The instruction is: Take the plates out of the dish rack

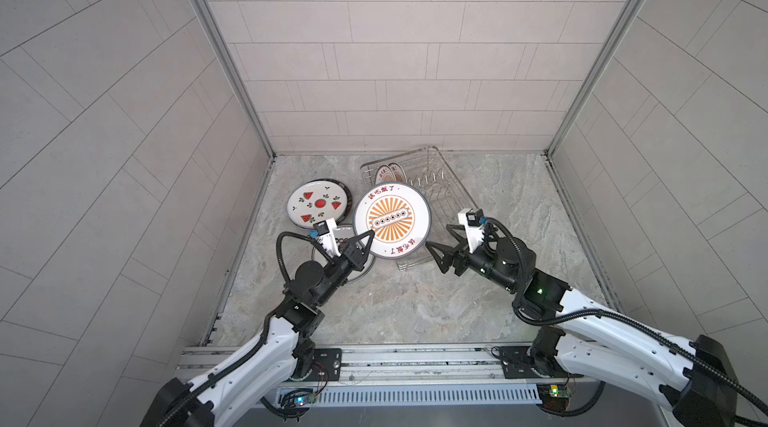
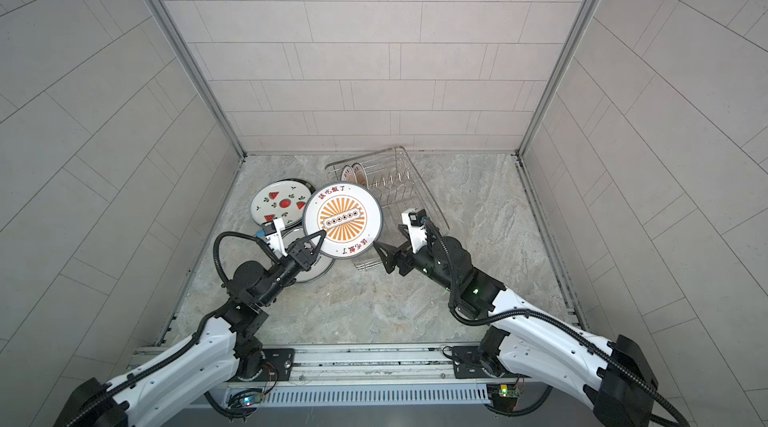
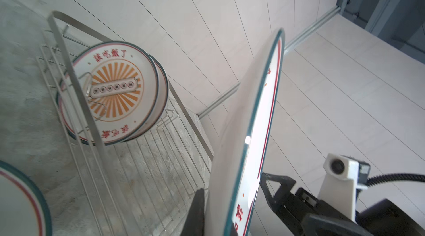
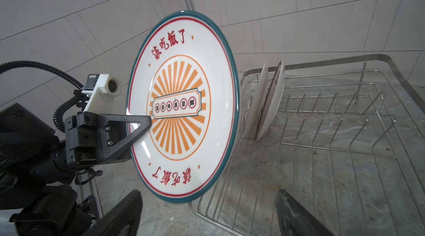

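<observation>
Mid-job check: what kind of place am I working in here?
Probably a mock kitchen test cell: tile-look wall panels in metal framing, a marble-pattern counter, and a wire dish rack holding plates.

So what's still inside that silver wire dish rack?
Two round white plates with orange sunbursts stand on edge at one end of the silver wire dish rack; the other prongs look bare. The lifted sunburst plate hides part of its near corner.

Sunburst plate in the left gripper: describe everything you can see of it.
The sunburst plate is round, glossy white ceramic by its look, with a teal rim, a red ring, red characters, orange rays and a banner. It is held tilted in the air at the edge of the dish rack. Only the left gripper, shut across its rim, touches it.
</observation>
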`<state>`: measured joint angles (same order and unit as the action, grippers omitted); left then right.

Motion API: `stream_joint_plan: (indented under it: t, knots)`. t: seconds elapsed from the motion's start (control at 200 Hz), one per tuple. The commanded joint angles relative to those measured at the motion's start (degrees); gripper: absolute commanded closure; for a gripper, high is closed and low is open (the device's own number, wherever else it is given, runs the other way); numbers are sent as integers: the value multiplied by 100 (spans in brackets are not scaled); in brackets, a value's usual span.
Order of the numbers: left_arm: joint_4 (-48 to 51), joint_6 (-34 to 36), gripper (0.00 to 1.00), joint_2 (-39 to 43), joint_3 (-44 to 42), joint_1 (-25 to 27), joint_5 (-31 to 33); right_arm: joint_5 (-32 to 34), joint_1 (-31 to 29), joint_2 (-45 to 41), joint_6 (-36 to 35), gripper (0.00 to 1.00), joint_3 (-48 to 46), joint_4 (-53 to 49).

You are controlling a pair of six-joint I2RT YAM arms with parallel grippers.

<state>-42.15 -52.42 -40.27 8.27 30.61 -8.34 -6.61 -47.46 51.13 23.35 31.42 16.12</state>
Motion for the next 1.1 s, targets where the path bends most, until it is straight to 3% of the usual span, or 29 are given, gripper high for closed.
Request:
stream_joint_plan:
  t: [0.0, 0.2, 0.275, 0.51, 0.741, 0.826, 1.096]
  knots:
    - [163, -301, 100, 365, -56, -68, 625, 278, -316, 178, -284, 8, 62, 330]
    - [866, -653, 100, 1000, -144, -289, 928, 572, -726, 926, -432, 10, 453, 496]
    - [1312, -1069, 100, 1274, -219, -403, 1286, 609, -810, 1279, -487, 12, 794, 414]
    - [2486, -1465, 100, 2159, -278, -495, 2016, 762, -1087, 2105, -621, 14, 1317, 383]
    - [4225, -2325, 100, 2890, -159, -497, 2841, 873, -1191, 2904, -561, 17, 1942, 258]
    - [4933, -2479, 100, 2965, 70, -503, 3074, 939, -1311, 3147, -714, 20, 2132, 174]
    - [4738, -2936, 100, 2287, -14, -500, 2840, 1114, -1418, 3502, -714, 20, 2370, 136]
